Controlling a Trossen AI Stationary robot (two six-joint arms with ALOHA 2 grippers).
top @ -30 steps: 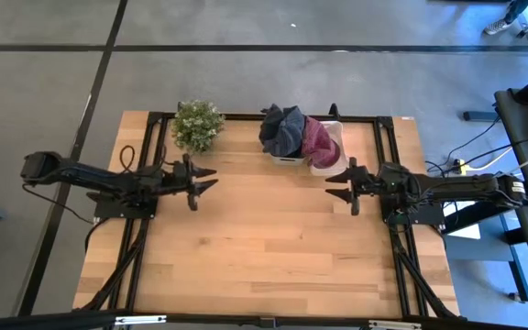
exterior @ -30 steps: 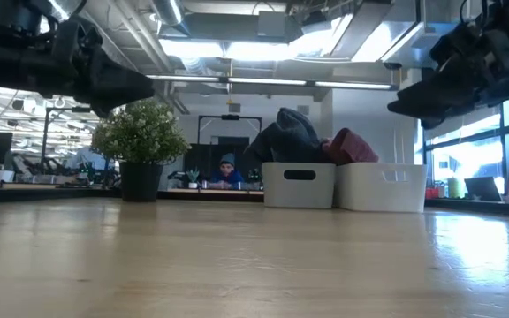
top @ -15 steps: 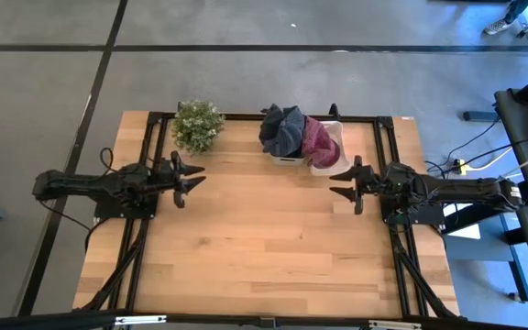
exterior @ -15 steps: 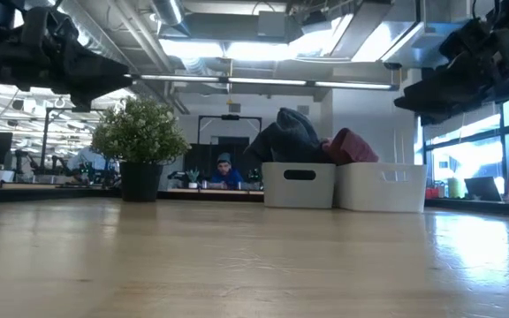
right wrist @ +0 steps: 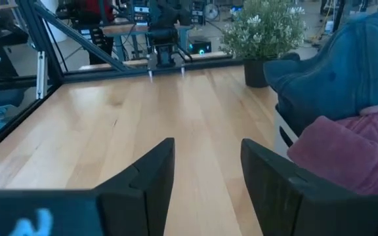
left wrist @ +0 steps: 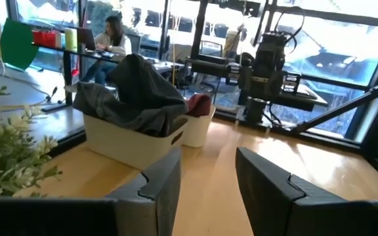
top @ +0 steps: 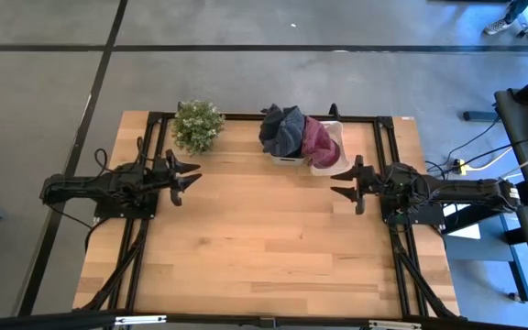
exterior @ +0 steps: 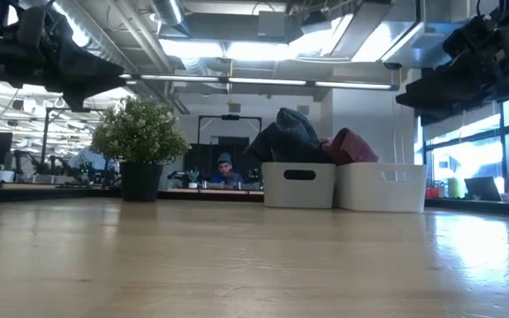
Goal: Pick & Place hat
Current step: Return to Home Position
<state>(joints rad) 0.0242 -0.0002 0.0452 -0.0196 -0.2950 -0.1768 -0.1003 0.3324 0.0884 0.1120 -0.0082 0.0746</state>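
Overhead view of a wooden worktop [top: 264, 247] with one dark robot arm at each side.

At the left edge, the left end effector [top: 193, 173] hangs above the wood with its two fingers part open and nothing between them. It points toward the middle of the worktop. Just beyond it, at the far left corner, stands a small potted plant [top: 197, 125].

At the middle of the far edge, two bins sit side by side, touching. The left bin [top: 287, 159] holds a heap of dark caps [top: 282, 128], piled above its rim and slumped together. How many there are cannot be counted. To its right, the other bin [top: 335, 137] holds a red cap [top: 317, 142] that leans against the dark heap.

At the right edge, the right end effector [top: 335, 182] is also part open and empty. It sits near the right bin and points toward the middle.

No cap lies on the bare wood, so the sorting looks finished. What seems left is for both arms to settle into their rest poses.

As for direction, the red cap's long axis runs roughly from the far edge toward the near edge, along its bin. The dark heap is rounder and has no clear axis. No brim can be made out on any cap, so which way they face cannot be told.
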